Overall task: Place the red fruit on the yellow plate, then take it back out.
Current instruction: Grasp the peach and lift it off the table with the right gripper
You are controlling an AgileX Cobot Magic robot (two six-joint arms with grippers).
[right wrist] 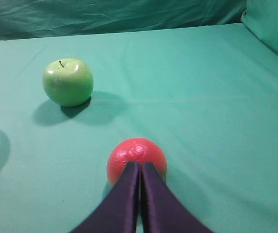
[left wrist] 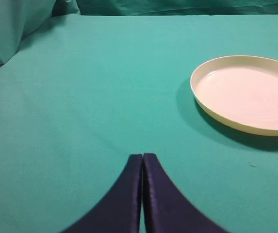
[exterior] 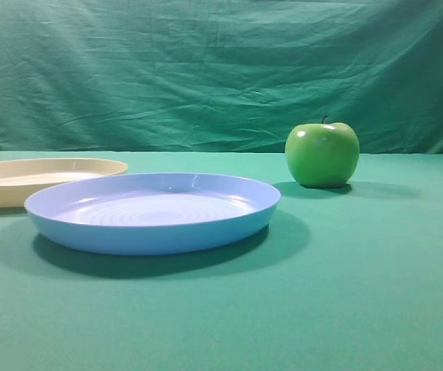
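Green cloth covers the surface (exterior: 360, 309); yellow plate (exterior: 20, 182) sits behind the blue plate (exterior: 151, 212), green apple (exterior: 322, 154) right. Left tool (left wrist: 142, 158) is pressed together, holding nothing. Right tool (right wrist: 139, 166), likewise pressed together, points at the red fruit (right wrist: 137, 154) lying on the cloth.

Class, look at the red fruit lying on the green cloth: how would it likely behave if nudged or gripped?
The red fruit looks round, so a nudge would probably roll it. Its glossy, dimpled skin suggests hard plastic: likely light, stiff and somewhat slippery in a pincer.
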